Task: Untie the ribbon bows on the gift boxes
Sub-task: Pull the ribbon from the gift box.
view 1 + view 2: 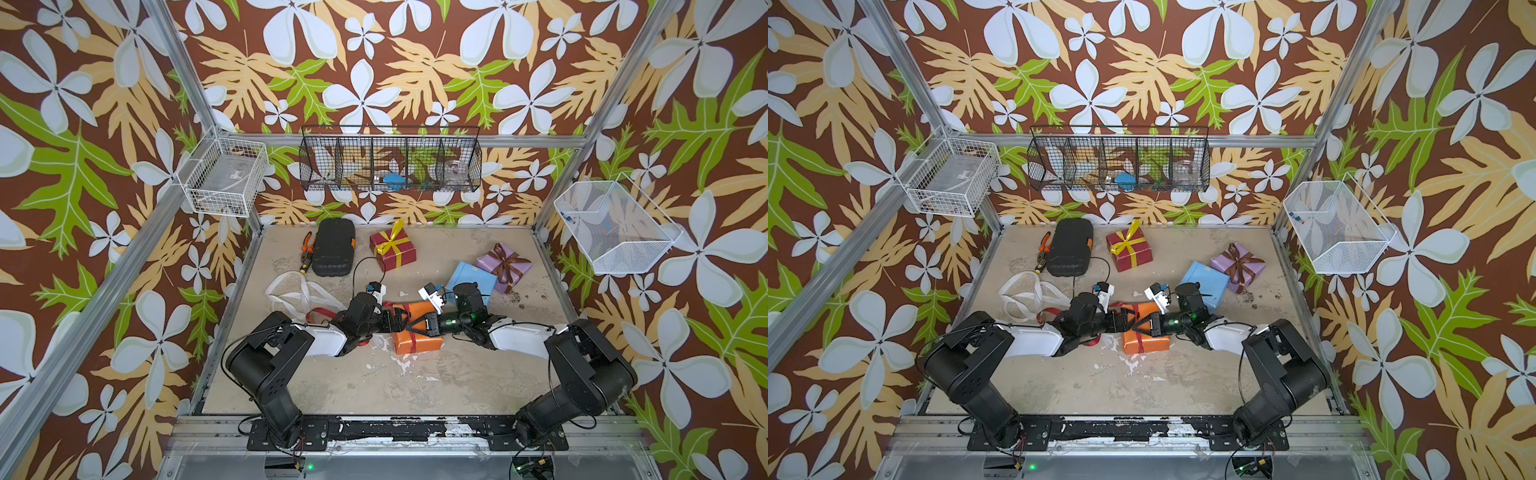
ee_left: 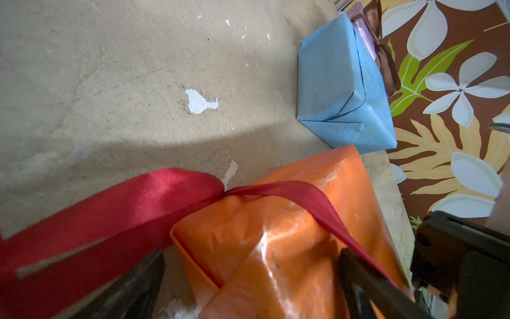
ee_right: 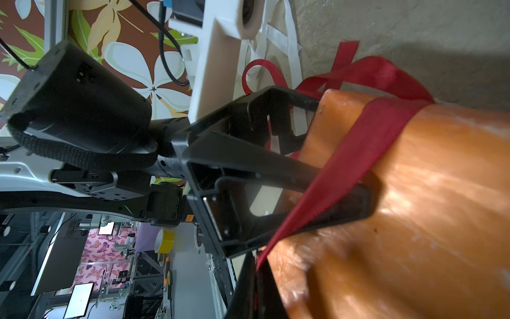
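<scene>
Your main risk is dragging the orange box along if the red ribbon snags at its corner while you pull (it looks light). Your right gripper, jaws pinched together on that ribbon, reaches in low and level; your left gripper, spread wide, straddles the box end directly opposite.

2 overhead views, 2 close wrist views

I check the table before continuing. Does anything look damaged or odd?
Yes. The table surface is chipped, with white patches. A loose white ribbon lies tangled beside the black case.
</scene>
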{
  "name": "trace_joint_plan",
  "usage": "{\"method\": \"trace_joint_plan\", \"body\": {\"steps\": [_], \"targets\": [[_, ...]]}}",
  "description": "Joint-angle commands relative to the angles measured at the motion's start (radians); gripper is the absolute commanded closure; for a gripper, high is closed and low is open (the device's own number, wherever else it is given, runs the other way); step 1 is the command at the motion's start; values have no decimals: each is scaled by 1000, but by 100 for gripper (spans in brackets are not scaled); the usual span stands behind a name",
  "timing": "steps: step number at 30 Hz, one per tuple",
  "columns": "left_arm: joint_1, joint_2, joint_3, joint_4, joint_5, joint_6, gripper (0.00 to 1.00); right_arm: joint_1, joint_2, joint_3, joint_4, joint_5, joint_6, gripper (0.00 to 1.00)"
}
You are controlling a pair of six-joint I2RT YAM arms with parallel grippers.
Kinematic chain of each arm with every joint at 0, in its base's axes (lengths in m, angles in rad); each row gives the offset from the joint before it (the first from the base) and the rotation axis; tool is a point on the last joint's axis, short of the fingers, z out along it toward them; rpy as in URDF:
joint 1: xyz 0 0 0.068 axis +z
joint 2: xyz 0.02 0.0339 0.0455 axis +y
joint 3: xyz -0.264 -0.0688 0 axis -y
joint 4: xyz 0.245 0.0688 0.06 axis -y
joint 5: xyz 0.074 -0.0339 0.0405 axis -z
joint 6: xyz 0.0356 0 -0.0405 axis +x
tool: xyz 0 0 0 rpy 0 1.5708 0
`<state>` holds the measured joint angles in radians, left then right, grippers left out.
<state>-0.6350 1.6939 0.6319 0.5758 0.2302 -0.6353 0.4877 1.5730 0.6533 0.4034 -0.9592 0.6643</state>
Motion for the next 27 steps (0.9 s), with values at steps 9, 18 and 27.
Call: {"method": "trace_joint_plan", "body": {"steps": [9,18,27], "targets": [[-2,-18,-8,-146,-43,63,0,-33,-122,79,-91,15,-70,100],[-5,-46,-11,-150,-48,63,0,-36,-78,55,-173,32,-132,100],[-29,-143,-37,-147,35,-21,0,-36,-76,38,-176,32,-131,100]]}}
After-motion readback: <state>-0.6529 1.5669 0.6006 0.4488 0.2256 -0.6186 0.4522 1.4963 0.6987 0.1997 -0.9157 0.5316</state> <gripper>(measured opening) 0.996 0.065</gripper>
